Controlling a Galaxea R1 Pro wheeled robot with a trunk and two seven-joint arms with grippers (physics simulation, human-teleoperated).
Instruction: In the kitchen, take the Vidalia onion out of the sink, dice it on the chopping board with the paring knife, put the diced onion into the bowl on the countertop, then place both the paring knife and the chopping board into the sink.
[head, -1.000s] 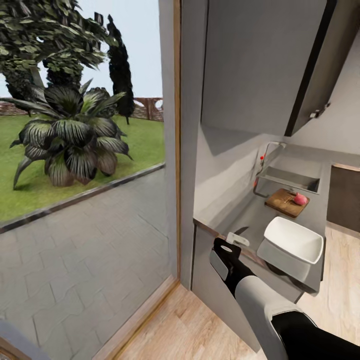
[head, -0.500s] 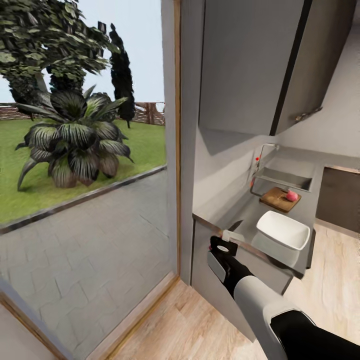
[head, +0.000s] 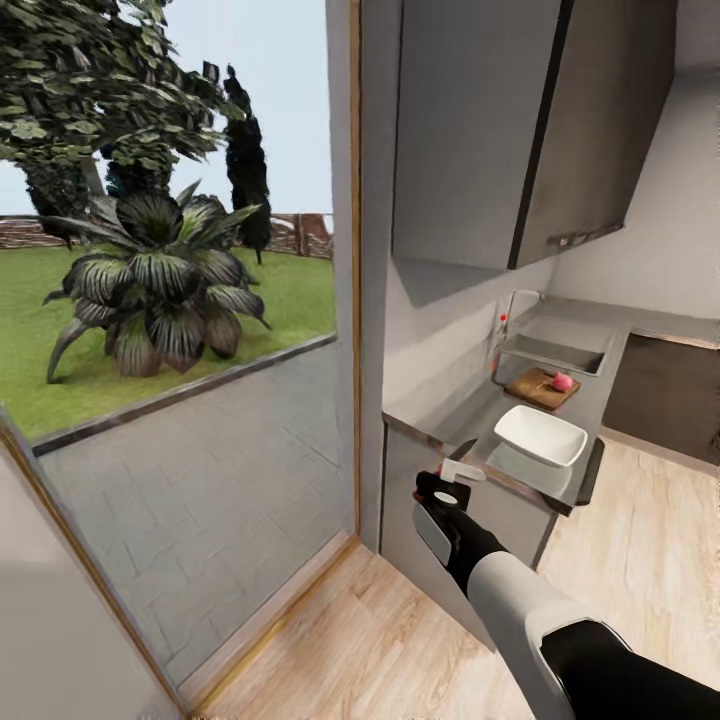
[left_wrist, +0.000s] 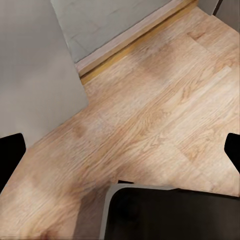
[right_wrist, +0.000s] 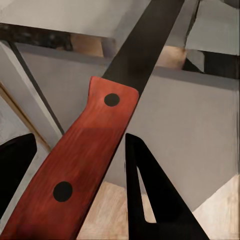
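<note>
Beside the near end of the long grey stone-like countertop (head: 470, 425), the right gripper (head: 452, 478) is hanging off the worktop's front edge, clenched around the small paring knife with the reddish-brown riveted handle and dark narrow blade (right_wrist: 95, 150); the right wrist view is showing the handle lying between the black fingers (right_wrist: 150, 200), the blade pointing toward the grey cabinet fronts. On the worktop just beyond the gripper, the white shallow squarish bowl (head: 541, 434) is sitting near the front edge. Farther along, the dark brown wooden chopping board (head: 538, 388) is lying beside the grey rectangular sink (head: 552, 354), with a small pinkish-red round onion (head: 563, 381) resting on the board's far part; the chrome tap with a red dot (head: 505, 322) is standing at the wall side.

Compared with a second ago, the whole head picture is shifting: bowl, board and sink are appearing smaller and farther off, more pale wooden floor (head: 640, 560) is showing, and a door frame is coming in at the lower left, so the camera is drawing back.

Over the wooden floor, the left gripper (left_wrist: 120, 150) is showing its dark fingertips (left_wrist: 10, 155) spread wide, holding nothing.
</note>
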